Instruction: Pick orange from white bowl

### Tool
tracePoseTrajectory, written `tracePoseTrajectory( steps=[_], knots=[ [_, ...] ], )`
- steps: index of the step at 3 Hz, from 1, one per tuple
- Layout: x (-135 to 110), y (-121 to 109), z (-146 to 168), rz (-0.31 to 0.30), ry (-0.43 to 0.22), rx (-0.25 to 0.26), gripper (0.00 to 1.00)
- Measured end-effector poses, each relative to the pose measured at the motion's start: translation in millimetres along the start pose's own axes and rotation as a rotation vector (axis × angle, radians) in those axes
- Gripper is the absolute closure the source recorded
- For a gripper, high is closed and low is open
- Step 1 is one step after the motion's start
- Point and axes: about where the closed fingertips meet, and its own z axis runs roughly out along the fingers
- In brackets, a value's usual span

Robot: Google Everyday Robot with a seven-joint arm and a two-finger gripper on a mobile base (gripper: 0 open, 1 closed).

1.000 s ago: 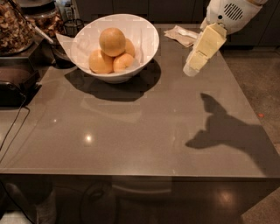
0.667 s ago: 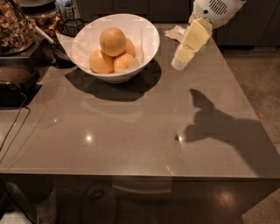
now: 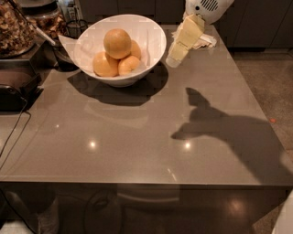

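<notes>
Far left, back edge: glass jar [image 3: 10, 28] filled with brown mixed pieces, nuts or cereal, kind unclear. Second jar [image 3: 46, 20] behind it, similar brown fill. Below them a dark appliance [image 3: 13, 87] at the table's left edge, with a black cable [image 3: 13, 132] trailing down over the side. Small black wire holder [image 3: 75, 28] just left of the bowl.

White bowl [image 3: 153, 39] sits on the grey table [image 3: 137, 146], back left of centre, pointed lip toward the jars. Four fruits in it. The orange [image 3: 117, 43], palest and biggest, rests on top of the pile. Three deeper-orange fruits [image 3: 105, 64] sit under and around it, touching it.

Gripper [image 3: 173, 59], pale yellow, hangs tilted just right of the bowl's rim, tip down and left, apart from the orange. It is spread open. White arm housing [image 3: 208, 8] above it. Crumpled white paper [image 3: 204, 42] behind, on the table. Arm's shadow [image 3: 219, 130] across the table's right half.
</notes>
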Motion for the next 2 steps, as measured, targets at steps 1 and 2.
tracePoseTrajectory(
  steps=[1, 2],
  knots=[
    [-26.2, -13.6, 14.0, 0.0, -0.054, -0.01, 0.0],
    [-57.9, -32.3, 37.8, -0.005, -0.069, -0.032, 0.0]
  ],
)
